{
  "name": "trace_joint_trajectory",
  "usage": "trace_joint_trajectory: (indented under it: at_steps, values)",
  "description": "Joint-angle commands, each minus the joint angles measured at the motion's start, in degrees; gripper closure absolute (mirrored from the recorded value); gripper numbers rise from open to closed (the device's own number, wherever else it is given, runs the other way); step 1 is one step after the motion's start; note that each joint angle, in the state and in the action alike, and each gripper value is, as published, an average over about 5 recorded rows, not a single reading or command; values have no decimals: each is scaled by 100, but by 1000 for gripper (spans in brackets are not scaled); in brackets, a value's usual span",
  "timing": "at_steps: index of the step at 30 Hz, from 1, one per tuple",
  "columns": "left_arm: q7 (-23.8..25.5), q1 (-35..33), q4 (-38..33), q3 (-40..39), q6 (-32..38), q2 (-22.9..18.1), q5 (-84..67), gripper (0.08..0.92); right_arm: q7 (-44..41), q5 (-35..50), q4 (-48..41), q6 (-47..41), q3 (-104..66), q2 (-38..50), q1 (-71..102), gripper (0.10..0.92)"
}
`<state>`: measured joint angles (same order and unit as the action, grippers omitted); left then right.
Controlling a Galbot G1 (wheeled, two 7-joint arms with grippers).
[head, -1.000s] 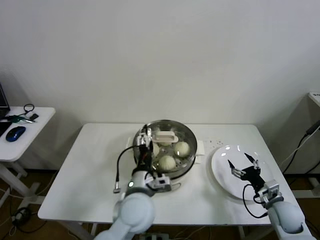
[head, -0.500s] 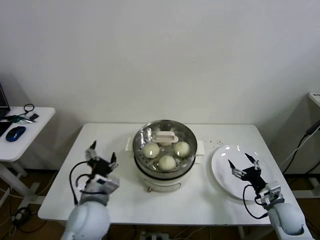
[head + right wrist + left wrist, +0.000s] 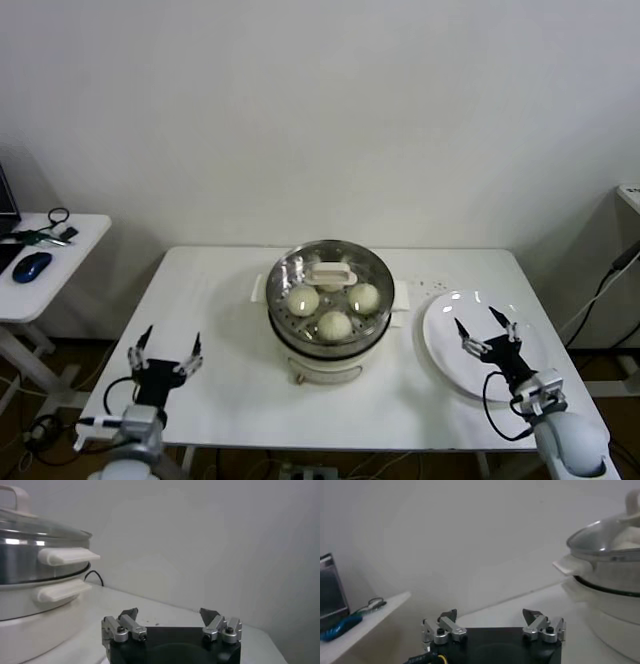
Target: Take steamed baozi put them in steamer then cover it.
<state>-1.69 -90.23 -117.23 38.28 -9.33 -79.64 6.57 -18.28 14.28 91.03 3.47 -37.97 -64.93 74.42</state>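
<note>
The steamer stands at the table's middle with the round glass lid and its cream handle on top. Three baozi show through the glass; a fourth is mostly hidden under the handle. My left gripper is open and empty at the table's front left, well clear of the steamer; the left wrist view shows the steamer beyond its spread fingers. My right gripper is open and empty above the white plate. The right wrist view shows the steamer past that gripper.
A small side table at far left holds a blue mouse and cables. White handles stick out at the steamer's sides. A wall stands close behind the table.
My left arm has pulled back from the steamer's lid to the table's front left corner, its gripper open. The lid stays on the steamer. The right arm has barely moved.
</note>
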Motion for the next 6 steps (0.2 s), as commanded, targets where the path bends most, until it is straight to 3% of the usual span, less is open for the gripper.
trace_joint_trajectory:
  at_steps: [1, 6]
  values:
    - [-128, -392, 365, 546, 1218, -146, -998, 177, -1, 70, -39, 117, 23, -68, 14, 203]
    - [-32, -279, 181, 542, 983, -117, -855, 177, 12, 70, -94, 169, 36, -97, -4, 203]
